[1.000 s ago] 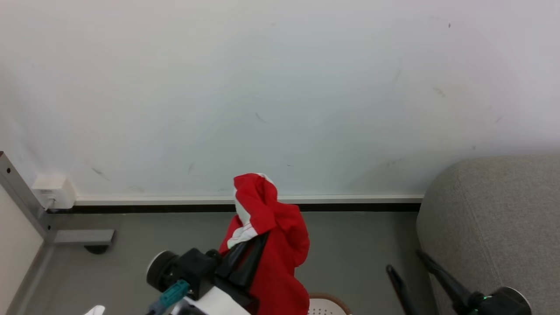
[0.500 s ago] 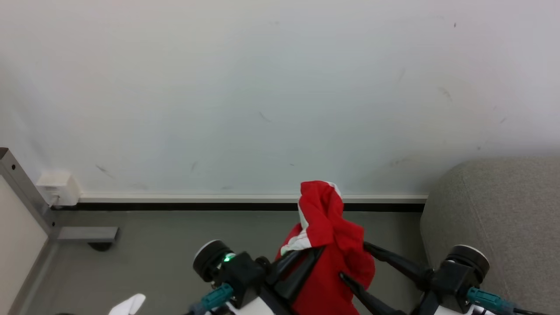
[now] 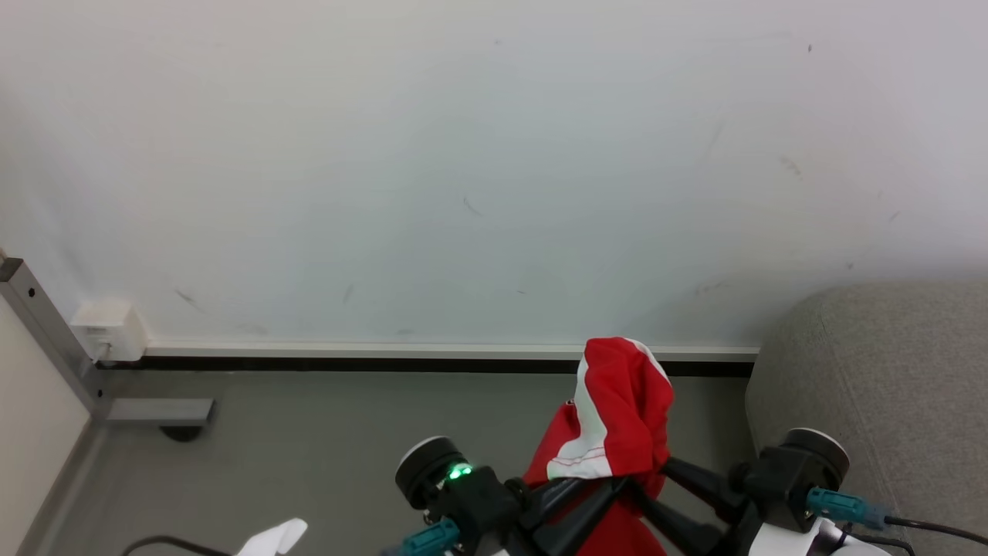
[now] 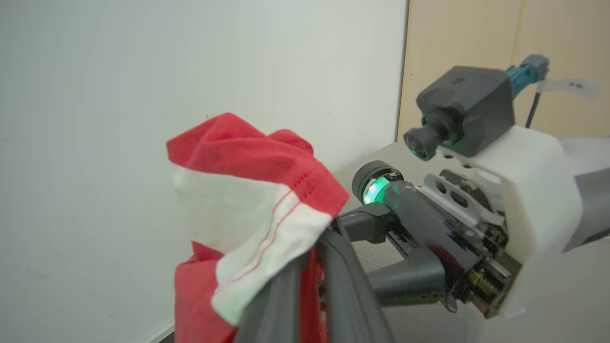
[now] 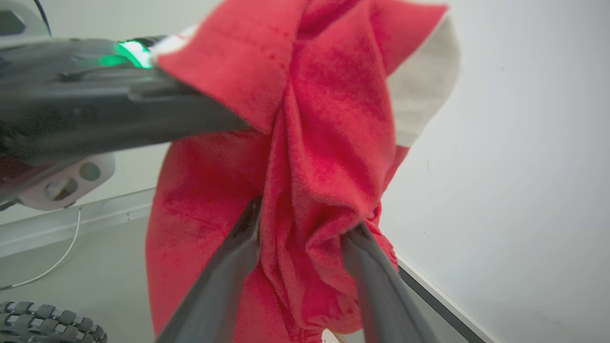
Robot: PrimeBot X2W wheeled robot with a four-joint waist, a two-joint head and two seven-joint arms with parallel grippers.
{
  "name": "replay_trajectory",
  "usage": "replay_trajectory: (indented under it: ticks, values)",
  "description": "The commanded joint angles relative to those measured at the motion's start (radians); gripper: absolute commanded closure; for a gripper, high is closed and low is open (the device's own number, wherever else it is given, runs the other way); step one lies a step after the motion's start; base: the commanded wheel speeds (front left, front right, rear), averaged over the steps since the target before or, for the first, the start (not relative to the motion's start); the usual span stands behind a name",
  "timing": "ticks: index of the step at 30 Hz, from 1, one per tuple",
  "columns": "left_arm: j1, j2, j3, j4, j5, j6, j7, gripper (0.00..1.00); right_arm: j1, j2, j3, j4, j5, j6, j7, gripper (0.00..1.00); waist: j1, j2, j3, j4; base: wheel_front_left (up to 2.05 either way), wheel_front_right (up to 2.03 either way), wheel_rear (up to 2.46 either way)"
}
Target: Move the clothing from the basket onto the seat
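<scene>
Head cam: high, faces fwd/down at wall (image 3: 463, 154) & floor (image 3: 309, 432). L & R wrist cams: v. close on the clothing (image 5: 329, 143), from opposite sides; all 3 share it.

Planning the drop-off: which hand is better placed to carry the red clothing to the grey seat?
Right, probably: the seat lies on that side, and the right hand straddles a fold of the clothing with open fingers. The left hand clamps it but sits farther from the seat.
</scene>
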Motion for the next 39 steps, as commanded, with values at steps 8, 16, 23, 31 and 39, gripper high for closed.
replay_trajectory:
  ticks: [8, 16, 23, 31, 39]
  values:
    - [-0.007, 0.011, -0.001, 0.047, 0.012, 0.021, -0.032, 0.0, 0.0, -0.004, -0.048, 0.031, 0.055, -0.002, -0.09, 1.0, 0.0, 0.0, 0.012, -0.023, 0.0, 0.0, 0.0]
    - [0.009, 0.004, 0.0, 0.1, -0.005, 0.037, -0.044, 0.0, 0.041, -0.048, -0.155, 0.013, 0.055, -0.002, -0.12, 1.0, 0.0, 0.0, 0.04, -0.105, 0.0, 0.0, 0.0]
    - [0.004, 0.005, -0.004, 0.152, -0.021, 0.034, -0.051, 0.0, 0.093, -0.08, -0.271, -0.003, 0.036, -0.002, -0.129, 1.0, 0.0, 0.0, 0.086, -0.248, 0.0, 0.0, 0.0]
    - [-0.023, -0.013, -0.009, 0.242, -0.045, 0.023, -0.071, 0.0, 0.159, -0.073, -0.422, -0.009, 0.014, -0.002, -0.145, 1.0, 0.0, 0.0, 0.126, -0.386, 0.0, 0.0, 0.0]
    - [-0.08, -0.048, -0.026, 0.291, -0.046, 0.013, -0.09, 0.0, 0.181, -0.013, -0.567, 0.018, -0.031, -0.002, -0.15, 1.0, 0.0, 0.0, 0.186, -0.41, 0.0, 0.0, 0.0]
